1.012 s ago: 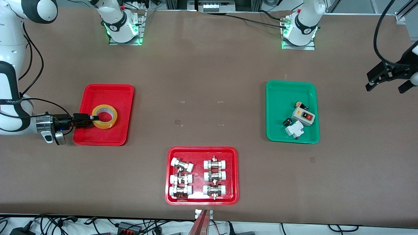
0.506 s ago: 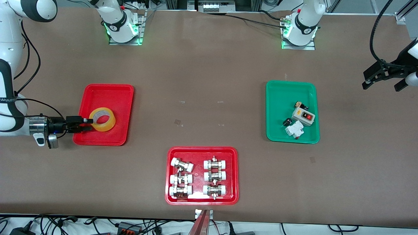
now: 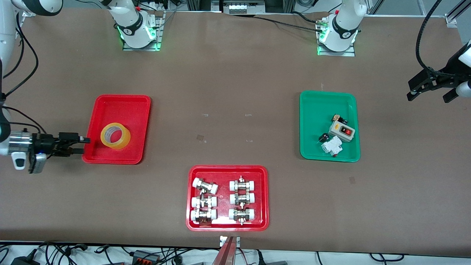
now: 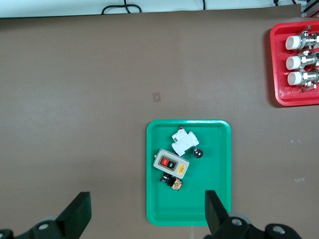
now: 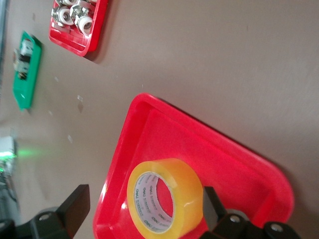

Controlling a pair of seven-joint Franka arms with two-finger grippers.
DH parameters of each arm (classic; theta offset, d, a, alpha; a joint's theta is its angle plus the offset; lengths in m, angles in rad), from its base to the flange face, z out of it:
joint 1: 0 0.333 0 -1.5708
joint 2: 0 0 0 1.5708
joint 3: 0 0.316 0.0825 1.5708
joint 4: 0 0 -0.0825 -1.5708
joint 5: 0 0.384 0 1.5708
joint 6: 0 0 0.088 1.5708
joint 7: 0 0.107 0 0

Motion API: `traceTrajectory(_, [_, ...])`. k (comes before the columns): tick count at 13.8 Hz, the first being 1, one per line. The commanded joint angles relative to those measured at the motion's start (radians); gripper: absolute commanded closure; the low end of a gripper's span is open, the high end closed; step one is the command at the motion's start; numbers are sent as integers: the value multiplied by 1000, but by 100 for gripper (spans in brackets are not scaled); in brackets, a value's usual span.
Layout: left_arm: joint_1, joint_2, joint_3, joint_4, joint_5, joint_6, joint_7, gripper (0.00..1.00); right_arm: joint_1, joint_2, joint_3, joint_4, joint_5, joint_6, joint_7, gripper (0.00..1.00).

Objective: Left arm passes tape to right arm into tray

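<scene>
Here, nearest the front camera, a red tray of fittings [image 3: 227, 198] is seen, holding six metal fittings with white caps [image 3: 223, 201] in two rows; it lies well apart from both claws, roughly midway between them along the table.

Toward the right arm's end of the table, the right gripper [image 3: 81, 145] is found just outside the rim of the red tray [image 3: 117, 129], over the bare table top. Its fingers are spread apart and nothing is held between them. The tape [image 3: 115, 135] is seen just ahead of those fingertips — lying in the tray, flat so that its hole faces up, and not touched by the claw. In the right wrist view the tape [image 5: 165, 202] is framed between the two black fingers [image 5: 75, 204], with the tray's rim [image 5: 119, 154] around it.

Toward the left arm's end, the left gripper [image 3: 430, 88] is held up over the bare table, well apart from the tape and from the other claw; its fingers are spread and empty, and the arm is seen waiting. The green tray [image 3: 328, 126] lies on the table beside it, toward the middle — a grey switch box with a red button [image 3: 341, 130], a white breaker [image 3: 331, 146] and small dark parts are held in it.
</scene>
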Motion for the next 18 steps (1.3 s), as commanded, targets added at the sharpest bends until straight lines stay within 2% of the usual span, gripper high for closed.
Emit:
traceTrajectory(1, [-1,3,-9,25,23,-27,-30,0,48,-28,-7,66,-87,11,65,0])
traceTrajectory(4, [-7,6,-9,28,21,-48,-41,0,123,-57,-2,155,-233,10,287,0])
traceTrajectory(10, [-2,6,-7,32,24,-68,-25,0,258,-130,2,167,-325,-12,897,0])
traceTrajectory(11, [-2,4,-7,32,24,-70,-24,0,289,-144,2,167,-385,-42,953,0])
traceTrajectory(13, [-2,3,-7,32,24,-72,-24,0,332,-183,-1,169,-480,-67,993,0])
traceTrajectory(18, [2,4,-4,32,23,-93,-34,0,324,-288,-19,198,-531,-73,981,0])
